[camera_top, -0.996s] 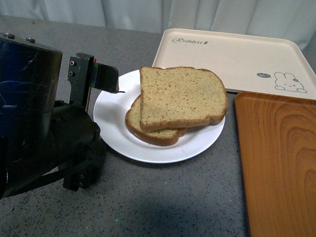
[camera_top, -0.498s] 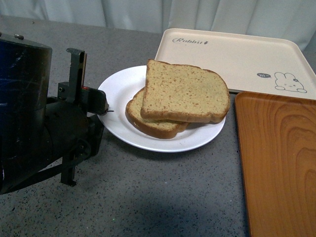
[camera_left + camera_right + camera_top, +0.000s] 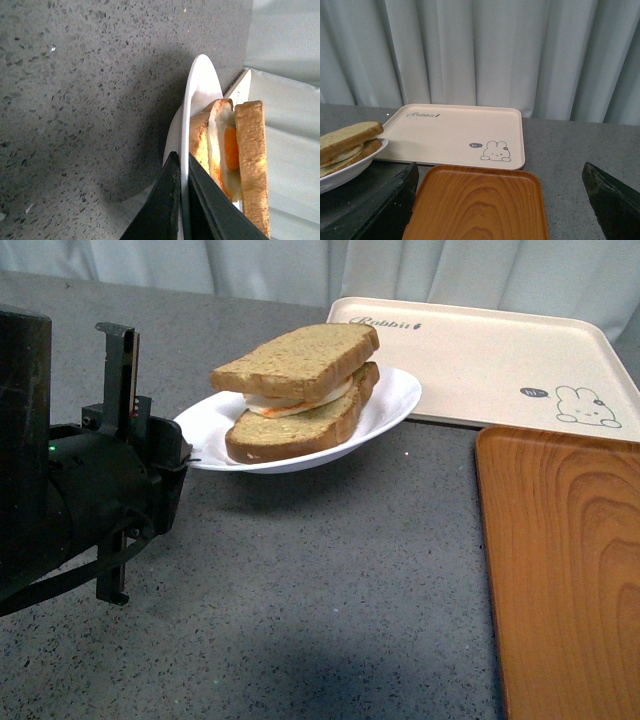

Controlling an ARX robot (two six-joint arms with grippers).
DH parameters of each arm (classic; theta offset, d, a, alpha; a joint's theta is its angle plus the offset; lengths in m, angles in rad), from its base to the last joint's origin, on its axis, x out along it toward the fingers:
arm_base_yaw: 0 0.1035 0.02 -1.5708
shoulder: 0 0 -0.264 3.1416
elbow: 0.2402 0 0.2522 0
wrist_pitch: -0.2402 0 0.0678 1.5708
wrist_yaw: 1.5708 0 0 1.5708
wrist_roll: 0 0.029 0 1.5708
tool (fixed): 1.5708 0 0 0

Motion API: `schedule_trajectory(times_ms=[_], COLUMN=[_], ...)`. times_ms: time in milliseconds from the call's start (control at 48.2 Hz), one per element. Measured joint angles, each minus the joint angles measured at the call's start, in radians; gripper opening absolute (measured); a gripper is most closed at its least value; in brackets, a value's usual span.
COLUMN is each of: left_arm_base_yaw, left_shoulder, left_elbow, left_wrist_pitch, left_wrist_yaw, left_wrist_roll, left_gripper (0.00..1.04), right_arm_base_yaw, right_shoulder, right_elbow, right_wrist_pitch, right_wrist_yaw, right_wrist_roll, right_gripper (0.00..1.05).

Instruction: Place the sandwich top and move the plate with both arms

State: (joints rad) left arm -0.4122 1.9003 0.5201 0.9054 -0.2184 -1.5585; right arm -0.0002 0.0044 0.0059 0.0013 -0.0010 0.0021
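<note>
Gripping the near rim of the plain round white plate (image 3: 392, 390), the robot's left claw (image 3: 182, 172) pinches the edge between both black fingers and holds it clear of the speckled grey desk (image 3: 330, 580). The tan-brown speckled sandwich top (image 3: 297, 360) sits on the fried egg and lower slice, the plate tilting upward away from the claw. The right claw (image 3: 500, 200) is spread wide, holding nothing, above the orange wood-grain tray (image 3: 565, 570), beside the beige rabbit tray (image 3: 480, 350). A level carry would likely need that second claw on the far rim.
</note>
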Motion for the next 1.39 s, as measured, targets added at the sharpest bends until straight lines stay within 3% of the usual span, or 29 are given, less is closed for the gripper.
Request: schedule_trajectory(times_ms=[477,871,1390], left_arm_base_yaw=[-0.012,-0.040,-0.037], left_shoulder=[-0.047,0.204,0.360], left_elbow=[0.167,0.519,0.786], left_wrist_pitch=[-0.039,-0.230,-0.359], left_wrist_yaw=[-0.010,-0.040,-0.071], left_wrist_roll=[0.112,0.229,0.298], left_gripper=[0.04,0.04,0.04], right_arm_base_yaw=[0.000,0.000,0.000], right_shoulder=[0.000,0.000,0.000], right_elbow=[0.000,0.000,0.000], right_wrist_pitch=[0.000,0.000,0.000], right_wrist_yaw=[0.000,0.000,0.000], right_wrist_roll=[0.000,0.000,0.000], right_gripper=[0.96,0.96,0.96])
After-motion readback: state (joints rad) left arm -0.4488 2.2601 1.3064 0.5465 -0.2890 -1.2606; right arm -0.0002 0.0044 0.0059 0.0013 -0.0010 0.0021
